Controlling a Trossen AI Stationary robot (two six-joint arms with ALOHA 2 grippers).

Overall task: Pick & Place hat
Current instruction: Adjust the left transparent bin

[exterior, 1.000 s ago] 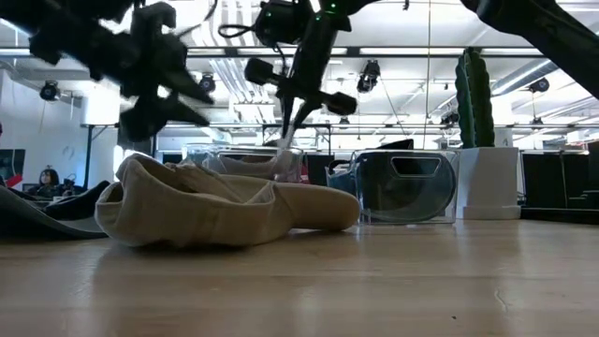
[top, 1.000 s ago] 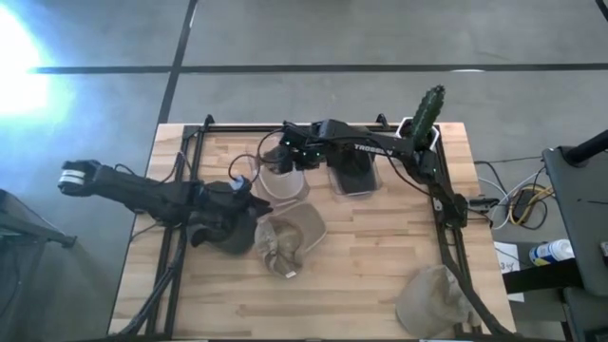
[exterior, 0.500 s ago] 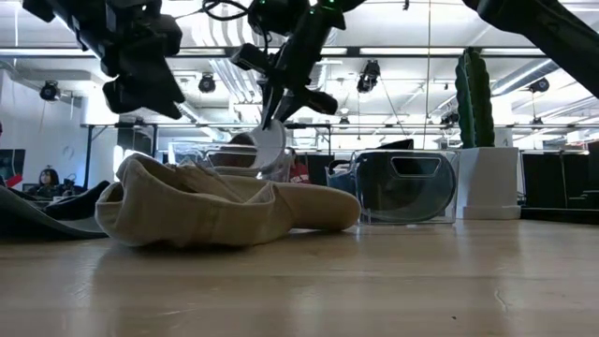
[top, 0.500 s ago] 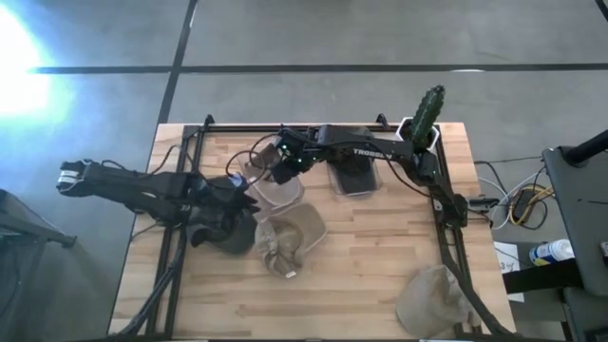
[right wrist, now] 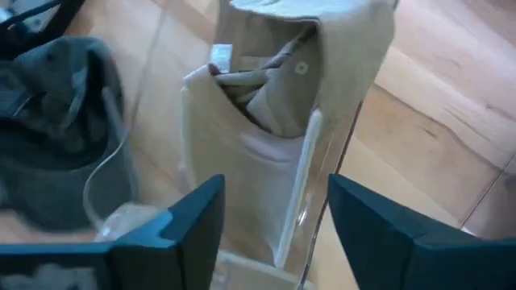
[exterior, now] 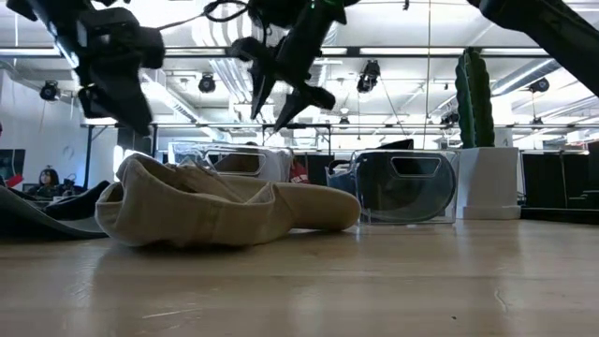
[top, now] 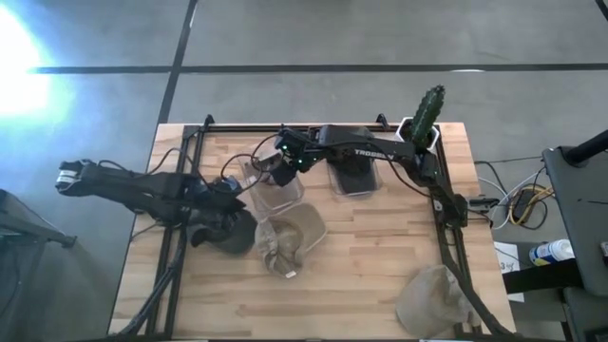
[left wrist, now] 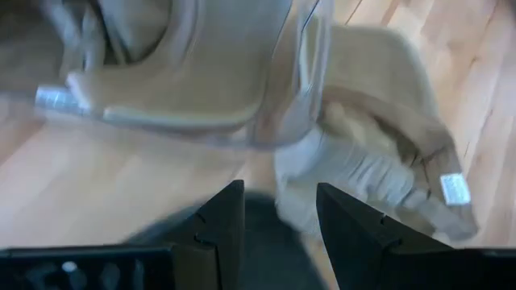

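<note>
A clear plastic bin (top: pixel 277 190) stands on the table at mid-back, with a tan hat (right wrist: pixel 266 97) lying inside it. My right gripper (top: pixel 269 163) hangs open above the bin's far right part and touches nothing; it also shows in the low view (exterior: pixel 281 98). A second tan hat (top: pixel 285 242) lies on the table in front of the bin, resting on its crown and brim. A dark hat (top: pixel 226 234) lies to its left. My left gripper (top: pixel 231 187) is open and empty, hovering above the dark hat beside the bin.
A second clear bin (top: pixel 353 178) with a dark thing inside stands to the right of the first. A cactus in a white pot (top: pixel 426 112) stands at the back right corner. A tan cloth heap (top: pixel 432 296) lies at the near right corner. The near middle of the table is bare wood.
My right gripper held the clear bin by its rim and tipped it toward the table's left. It has now opened and let go, and it has risen a little. The bin has dropped back flat on the table. My left gripper has drawn back toward the table's left edge.
</note>
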